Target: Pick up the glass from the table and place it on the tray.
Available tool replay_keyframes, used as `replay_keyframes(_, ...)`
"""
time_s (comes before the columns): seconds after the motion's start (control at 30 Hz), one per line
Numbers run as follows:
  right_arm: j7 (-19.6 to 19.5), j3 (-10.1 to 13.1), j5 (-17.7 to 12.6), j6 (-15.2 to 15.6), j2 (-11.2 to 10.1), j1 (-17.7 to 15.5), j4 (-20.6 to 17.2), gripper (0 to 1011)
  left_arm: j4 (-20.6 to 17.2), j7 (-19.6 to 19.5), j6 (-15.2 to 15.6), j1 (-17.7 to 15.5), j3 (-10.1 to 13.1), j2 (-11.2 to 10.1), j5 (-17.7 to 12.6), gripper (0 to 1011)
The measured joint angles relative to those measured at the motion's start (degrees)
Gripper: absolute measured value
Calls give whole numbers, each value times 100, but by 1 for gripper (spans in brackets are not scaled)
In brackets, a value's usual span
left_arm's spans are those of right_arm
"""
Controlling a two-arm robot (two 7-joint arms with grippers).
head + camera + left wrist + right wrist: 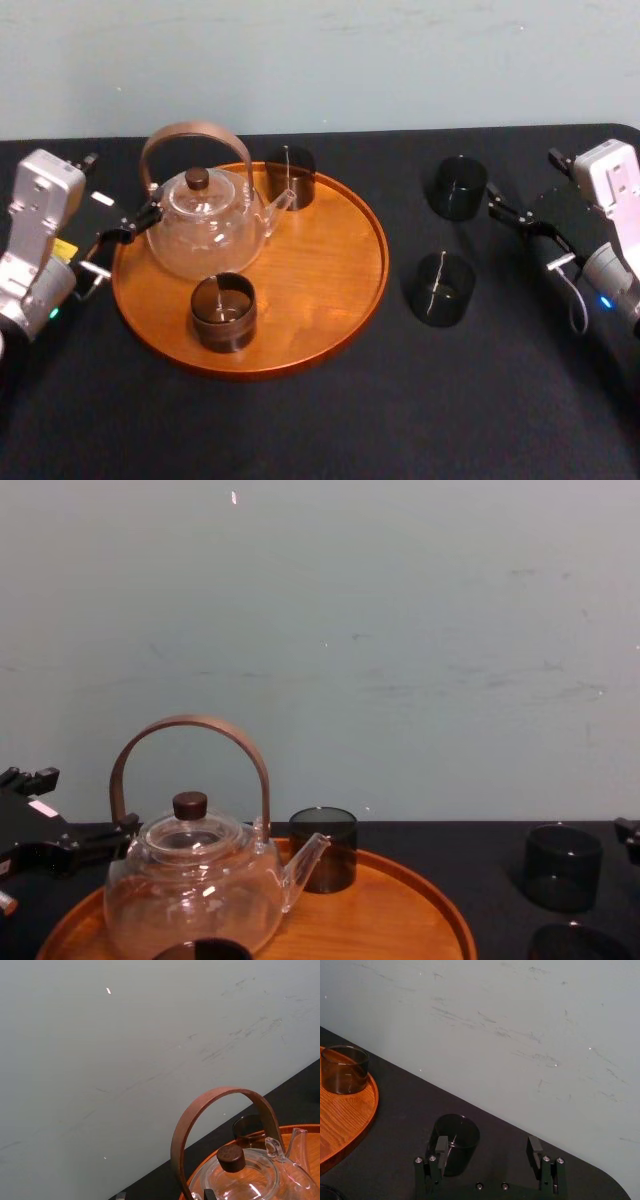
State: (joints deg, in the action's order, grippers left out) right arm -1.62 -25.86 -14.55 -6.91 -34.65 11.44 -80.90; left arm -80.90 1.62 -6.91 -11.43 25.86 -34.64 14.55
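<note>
A clear round glass teapot stands upright. Its arched brown handle rises over a lid with a dark brown knob. The spout points to the robot's right. One dark smoked cylindrical glass stands just behind the spout. A second smoked glass stands just before the teapot. A pale grey-green wall, scuffed in places, stands behind.

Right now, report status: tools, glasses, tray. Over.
Right tool open, near far glass on table. Near glass on table too. Left tool by teapot at tray rim. Tray's right side bare.
</note>
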Motion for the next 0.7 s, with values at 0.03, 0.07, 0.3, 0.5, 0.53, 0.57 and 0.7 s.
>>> replay_keyframes(0.03,0,0,0,0,0,0,0,1002,0,0,0,0,0,0,0,1009)
replay_keyframes(0.07,0,0,0,0,0,0,0,1002,0,0,0,0,0,0,0,1010)
replay_keyframes(0.3,0,0,0,0,0,0,0,1002,0,0,0,0,0,0,0,1009)
replay_keyframes(0.5,0,0,0,0,0,0,0,1002,0,0,0,0,0,0,0,1010)
replay_keyframes(0.53,0,0,0,0,0,0,0,1002,0,0,0,0,0,0,0,1009)
replay_keyframes(0.57,0,0,0,0,0,0,0,1002,0,0,0,0,0,0,0,1010)
replay_keyframes(0.7,0,0,0,0,0,0,0,1002,0,0,0,0,0,0,0,1009)
